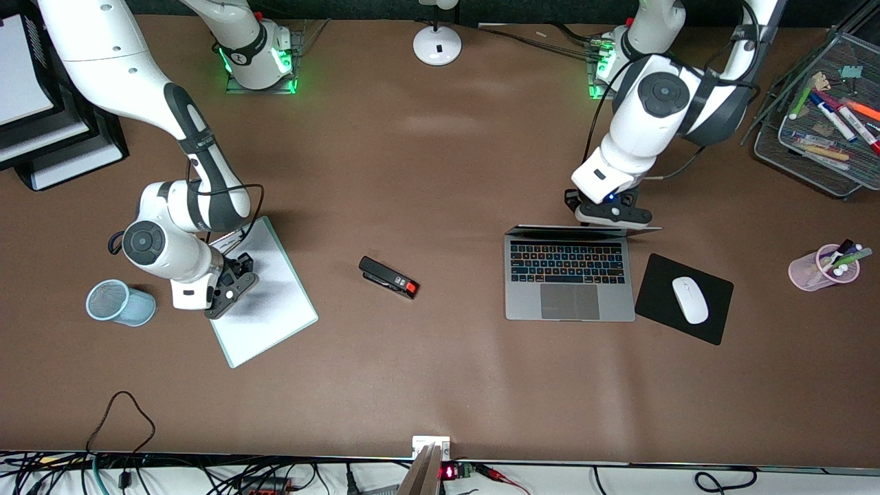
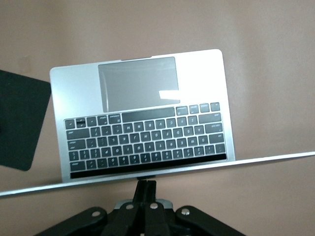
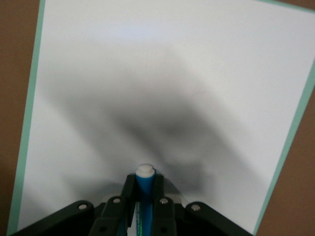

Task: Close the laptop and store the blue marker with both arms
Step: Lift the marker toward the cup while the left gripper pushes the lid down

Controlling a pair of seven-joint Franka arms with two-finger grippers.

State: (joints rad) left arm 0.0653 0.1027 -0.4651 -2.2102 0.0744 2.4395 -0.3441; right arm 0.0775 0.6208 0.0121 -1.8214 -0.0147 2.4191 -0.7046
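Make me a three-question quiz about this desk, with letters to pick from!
1. Where is the white oval mouse?
A. on the black square mouse pad
B. on the silver-grey slim laptop
C. in the pink cup

2. What colour is the slim marker in the right end effector?
A. red
B. blue
C. yellow

3. How is the laptop?
A. closed
B. upside down
C. open

A: the mouse lies on the pad. B: bright blue shows between the fingers. C: the keys are showing.
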